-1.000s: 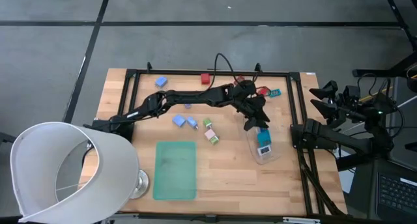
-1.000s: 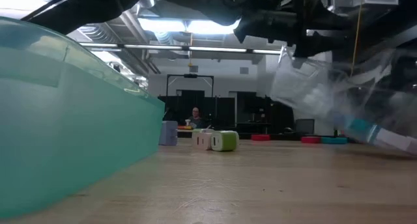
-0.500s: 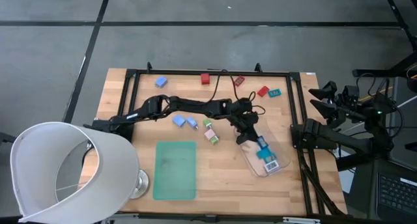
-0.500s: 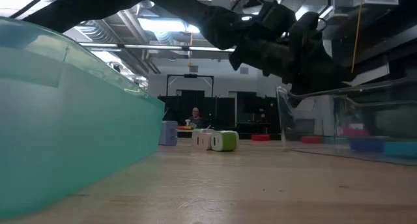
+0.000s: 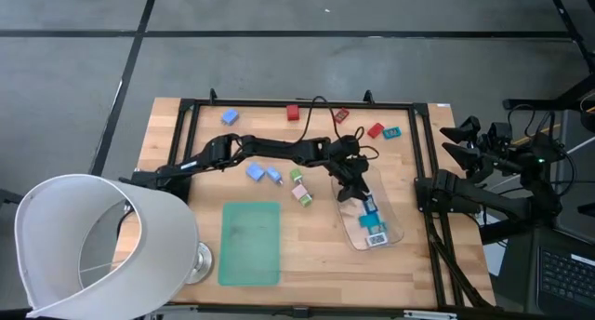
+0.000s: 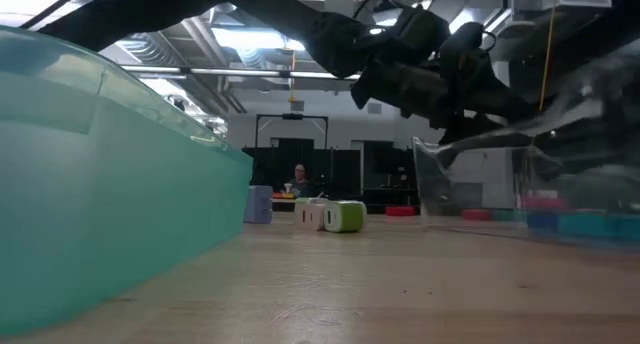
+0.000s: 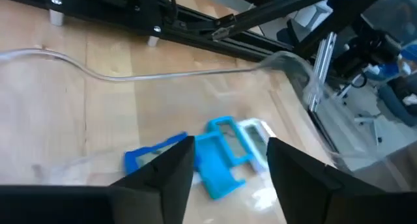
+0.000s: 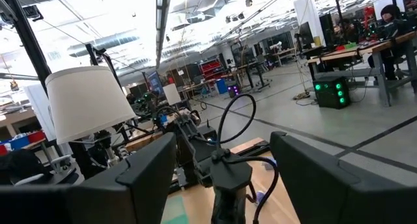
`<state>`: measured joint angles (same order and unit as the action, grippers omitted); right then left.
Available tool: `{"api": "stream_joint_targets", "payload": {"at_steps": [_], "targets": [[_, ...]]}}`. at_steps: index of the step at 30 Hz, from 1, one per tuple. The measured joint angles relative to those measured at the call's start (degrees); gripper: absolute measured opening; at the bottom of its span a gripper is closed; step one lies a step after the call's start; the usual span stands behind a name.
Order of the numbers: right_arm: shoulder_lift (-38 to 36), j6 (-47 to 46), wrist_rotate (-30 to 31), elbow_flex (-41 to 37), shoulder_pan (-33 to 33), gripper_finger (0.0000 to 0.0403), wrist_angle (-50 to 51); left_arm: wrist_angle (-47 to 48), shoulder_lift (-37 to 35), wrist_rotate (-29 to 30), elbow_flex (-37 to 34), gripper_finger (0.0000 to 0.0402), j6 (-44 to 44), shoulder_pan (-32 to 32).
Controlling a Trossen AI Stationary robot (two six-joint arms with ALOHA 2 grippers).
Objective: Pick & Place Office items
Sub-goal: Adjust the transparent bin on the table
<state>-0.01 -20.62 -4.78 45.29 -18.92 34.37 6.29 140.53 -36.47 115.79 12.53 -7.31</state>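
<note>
The clear tray (image 5: 374,222) lies flat on the wood table with three blue, teal and white office items (image 5: 370,206) inside it. My left gripper (image 5: 350,192) reaches over the tray's far-left end with its fingers apart; in the left wrist view (image 7: 228,178) the blue items (image 7: 215,162) show between them. Loose items lie on the table: blue (image 5: 255,173), green (image 5: 297,176), pink (image 5: 304,195), red (image 5: 293,112), teal (image 5: 392,132). My right gripper (image 5: 462,134) waits open beyond the table's right edge. My left gripper slants down from the table's left over the tray's end wall (image 6: 432,159). Its own fingers hide that wall's rim, so I cannot tell whether they touch it. The tray rests on the table.
A green bin (image 5: 249,243) lies near the front edge, and a white lampshade (image 5: 93,250) covers the front left corner. A black frame (image 5: 307,103) borders the table. Bare wood shows between the bin and the tray.
My left gripper has come down and slightly toward the table's near-left. The tray, which stood tilted with its far end raised, now lies flat on the table and has turned a little. The items inside have slid apart.
</note>
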Motion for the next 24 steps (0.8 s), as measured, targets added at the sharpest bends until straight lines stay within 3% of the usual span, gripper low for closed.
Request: {"api": "stream_joint_targets", "payload": {"at_steps": [4, 9, 24], "targets": [[0.0, 0.0, 0.0, 0.0, 0.0, 0.0263, 0.0, 4.9, -0.1, -0.4, 0.1, 0.0197, -4.0, 0.0], [0.0, 0.0, 1.1, 0.0, 0.0, 0.0263, 0.4, 10.9, -0.1, 4.2, 0.1, 0.0161, -8.3, 0.1], [0.0, -0.1, 3.9, 0.0, 0.0, 0.0263, 0.8, 3.8, -2.1, 6.9, 0.0, 0.0146, -12.2, 0.1]]}}
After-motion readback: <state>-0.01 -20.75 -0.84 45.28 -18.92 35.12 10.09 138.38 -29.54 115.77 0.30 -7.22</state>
